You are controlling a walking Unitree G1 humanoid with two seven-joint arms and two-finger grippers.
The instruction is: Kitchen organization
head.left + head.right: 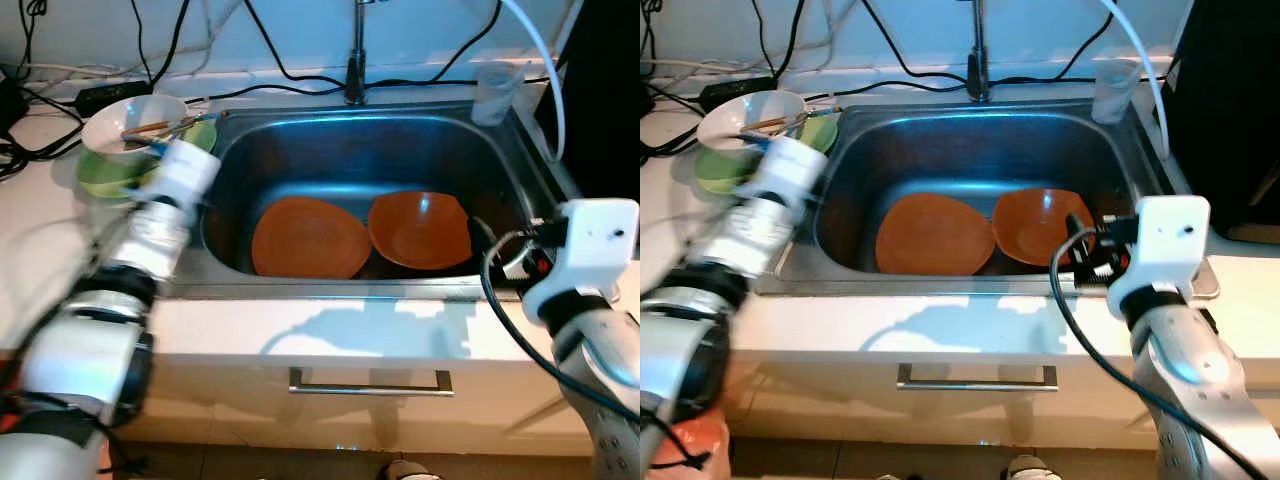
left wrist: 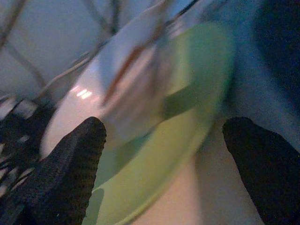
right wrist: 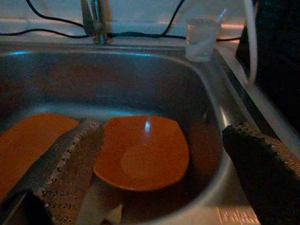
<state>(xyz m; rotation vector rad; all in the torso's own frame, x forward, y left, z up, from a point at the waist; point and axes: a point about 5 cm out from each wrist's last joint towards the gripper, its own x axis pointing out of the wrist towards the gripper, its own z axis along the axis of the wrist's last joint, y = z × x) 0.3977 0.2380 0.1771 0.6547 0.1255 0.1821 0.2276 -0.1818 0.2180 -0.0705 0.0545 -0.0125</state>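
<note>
The left gripper (image 2: 164,140) reaches to the counter left of the sink (image 1: 370,130), its 2 fingers (image 2: 70,164) spread wide on either side of a green plate (image 2: 187,117) with a white bowl (image 1: 130,125) stacked on it, apparently lining up to take the rim; the wrist view is blurred, so contact cannot be judged. Chopsticks (image 1: 160,127) lie across the bowl. The right gripper (image 3: 159,159) hangs at the sink's right front edge, fingers also spread, aimed at the orange bowl (image 3: 143,152) in the basin. An orange plate (image 1: 308,238) lies just beside that bowl. A clear cup (image 1: 495,90) stands at the back right corner near the faucet (image 1: 355,60).
</note>
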